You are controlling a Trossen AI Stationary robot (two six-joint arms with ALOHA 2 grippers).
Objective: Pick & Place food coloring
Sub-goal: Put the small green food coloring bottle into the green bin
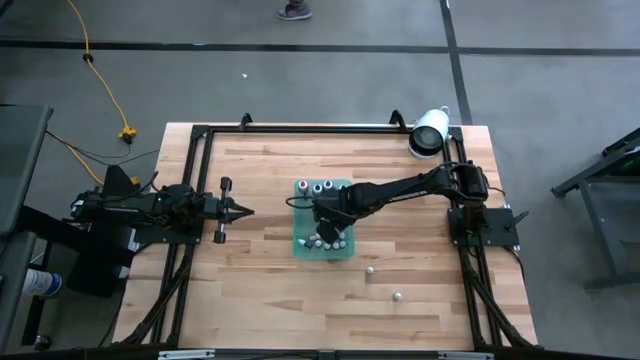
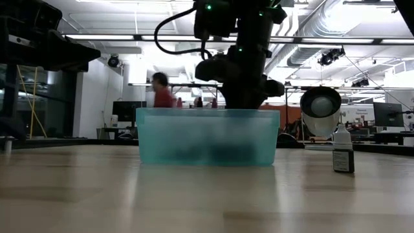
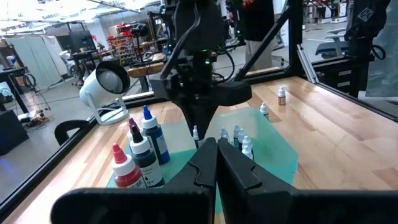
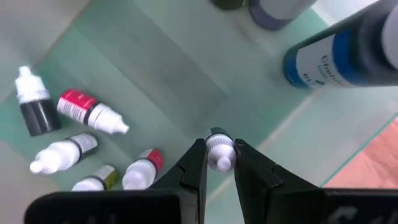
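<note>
The green tray [image 1: 300,243] sits mid-counter [image 1: 260,290] and holds most of the food coloring [image 1: 322,187]; from above, four larger bottles stand upright along its far edge, with a cluster of small ones at its near end, too tightly bunched there to count; the left wrist view shows three of the larger ones as a red-topped bottle [image 3: 126,170], a dark-bodied one [image 3: 142,152] and a blue one [image 3: 153,132]; in the right wrist view five small droppers lie or stand on the tray floor, whitish with narrow tips, one with a dark body [image 4: 34,104], one with a red label [image 4: 89,111], one with a dark band [image 4: 67,151], one with a greenish label [image 4: 94,181] and one with a red patch [image 4: 143,170]; two more small bottles stand on the bare wood outside the tray, one near it [image 1: 369,269] and one farther toward the counter's front edge [image 1: 397,296]; the low view shows one of these as a dark bottle with a white cap [image 2: 342,153].

The right gripper [image 4: 220,163] hangs over the tray, pinching the white ribbed cap of a small bottle [image 4: 219,152] between its fingers; the left gripper [image 1: 243,210] rests closed and empty at the counter's left side, pointing toward the tray; a white lamp [image 1: 428,133] stands at the far right corner.
</note>
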